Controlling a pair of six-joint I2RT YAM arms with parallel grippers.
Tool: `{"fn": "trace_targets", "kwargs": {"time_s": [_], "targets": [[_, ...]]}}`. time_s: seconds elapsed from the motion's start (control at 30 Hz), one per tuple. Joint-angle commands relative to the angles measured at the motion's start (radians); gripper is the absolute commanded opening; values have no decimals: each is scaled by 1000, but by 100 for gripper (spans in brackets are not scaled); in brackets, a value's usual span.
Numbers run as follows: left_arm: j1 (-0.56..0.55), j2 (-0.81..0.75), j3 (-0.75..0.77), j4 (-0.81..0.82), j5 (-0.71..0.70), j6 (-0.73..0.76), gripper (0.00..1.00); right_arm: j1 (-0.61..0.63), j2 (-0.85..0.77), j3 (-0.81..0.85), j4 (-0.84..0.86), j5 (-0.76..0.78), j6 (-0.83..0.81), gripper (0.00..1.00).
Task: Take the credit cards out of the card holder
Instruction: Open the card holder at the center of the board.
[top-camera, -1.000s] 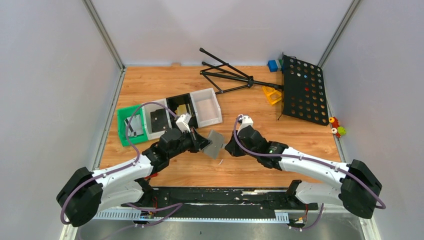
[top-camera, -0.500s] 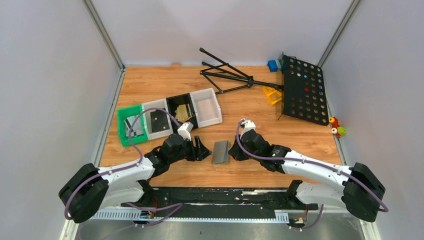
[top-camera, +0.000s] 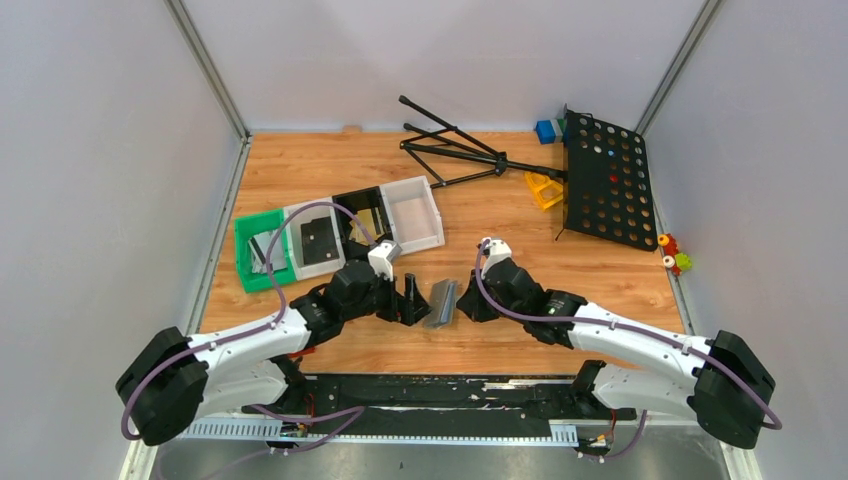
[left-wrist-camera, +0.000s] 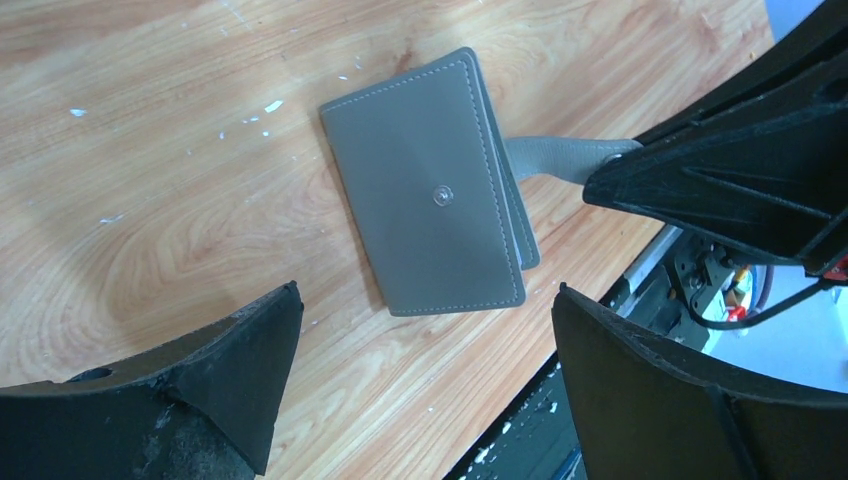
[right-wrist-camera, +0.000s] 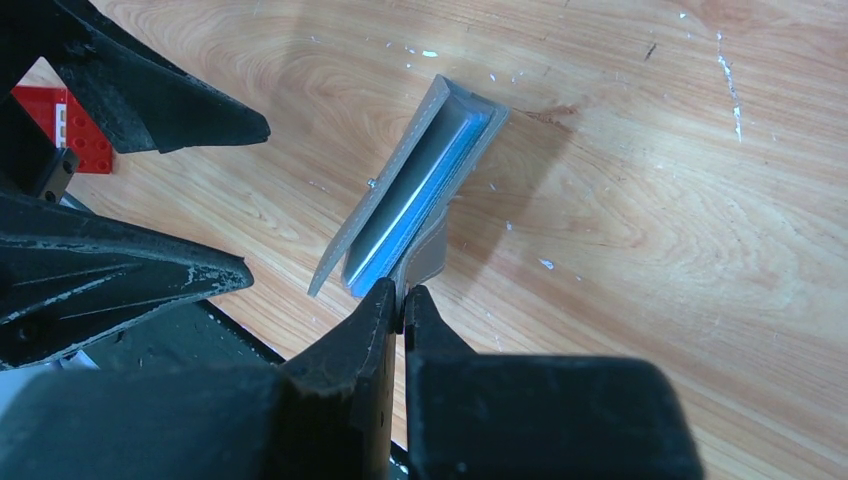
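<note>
While the flat grey folding card holder (left-wrist-camera: 430, 225) hangs over the wooden table (top-camera: 520, 230) between the two arms, the right gripper (right-wrist-camera: 402, 300) pinches its small side tab (left-wrist-camera: 555, 160) with fingers closed tight. The left gripper (left-wrist-camera: 425, 293) hangs just above it, fingers spread wide, holding nothing.

The card holder (top-camera: 441, 302) hangs over the counter (top-camera: 300, 170) near the middle. The left gripper (top-camera: 412, 300) is just to its left, and the right gripper (top-camera: 470, 300) is at its right, jaws on its side tab. Farther back and to the left sits the row of trays (top-camera: 243, 255), with flat things (top-camera: 320, 238) in its three left compartments. A folded stand (top-camera: 455, 150) lies at the far edge.
</note>
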Motion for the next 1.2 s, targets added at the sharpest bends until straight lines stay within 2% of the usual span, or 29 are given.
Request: {"fn": "trace_targets", "kwargs": {"time_s": [0.0, 0.23, 0.3, 0.57, 0.77, 0.8, 0.83, 0.87, 0.93, 1.07, 1.17], "targets": [[-8, 19, 45, 40, 72, 47, 99, -6, -20, 47, 24, -24, -44, 0], [-52, 76, 106, -27, 29, 88, 98, -7, -3, 76, 41, -65, -66, 0], [-52, 94, 113, -23, 21, 85, 94, -6, 7, 82, 39, -67, -67, 0], [-52, 178, 187, -113, -32, 76, 59, -6, 24, 81, 26, -70, -59, 0], [-51, 174, 166, -86, -21, 58, 46, -7, 11, 70, 21, -56, -59, 0], [-52, 177, 166, -84, -16, 56, 46, -8, 11, 69, 21, -56, -59, 0], [-51, 184, 169, -84, -11, 53, 51, -8, 12, 68, 22, -56, -59, 0], [-51, 191, 171, -85, -4, 54, 64, -8, 13, 69, 23, -57, -59, 0], [-52, 202, 172, -77, 17, 57, 79, -8, 20, 73, 24, -61, -62, 0], [-51, 219, 177, -58, 41, 57, 78, -8, 26, 77, 28, -72, -64, 0], [-52, 241, 196, -93, 19, 59, 68, -8, 24, 76, 31, -76, -64, 0]]}}
